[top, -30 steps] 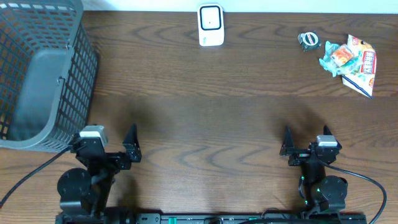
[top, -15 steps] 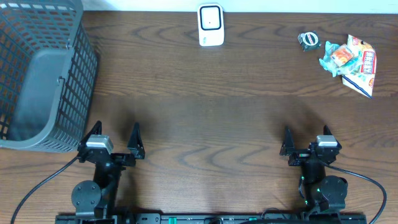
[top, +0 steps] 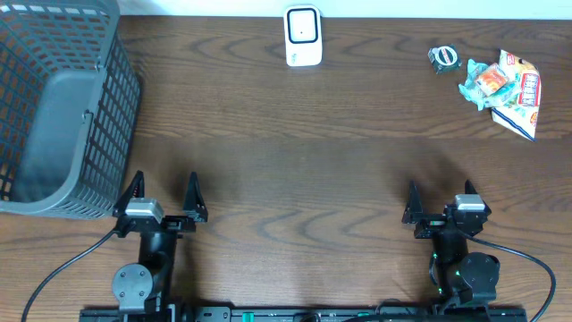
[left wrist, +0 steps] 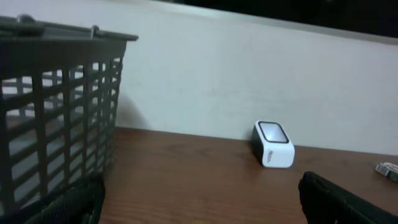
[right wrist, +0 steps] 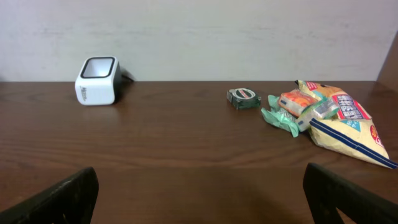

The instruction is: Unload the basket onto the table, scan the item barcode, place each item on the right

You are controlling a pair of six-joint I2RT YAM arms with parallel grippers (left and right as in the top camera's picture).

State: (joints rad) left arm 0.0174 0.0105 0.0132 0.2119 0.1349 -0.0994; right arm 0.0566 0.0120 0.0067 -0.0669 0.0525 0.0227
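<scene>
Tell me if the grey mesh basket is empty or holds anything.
Empty as far as shown: overhead, the grey mesh basket shows only bare floor; its left edge is out of frame.

White box-shaped plastic barcode scanner [top: 303, 36] with a dark-rimmed window on its face: upright at the far edge, near the middle, window angled upward. Crumpled heap of colourful foil snack packets [top: 505, 87]: lying far right, well apart from the barcode scanner. Small squat dark-green item [top: 443, 58]: just beside the snack packets, on their left.
</scene>
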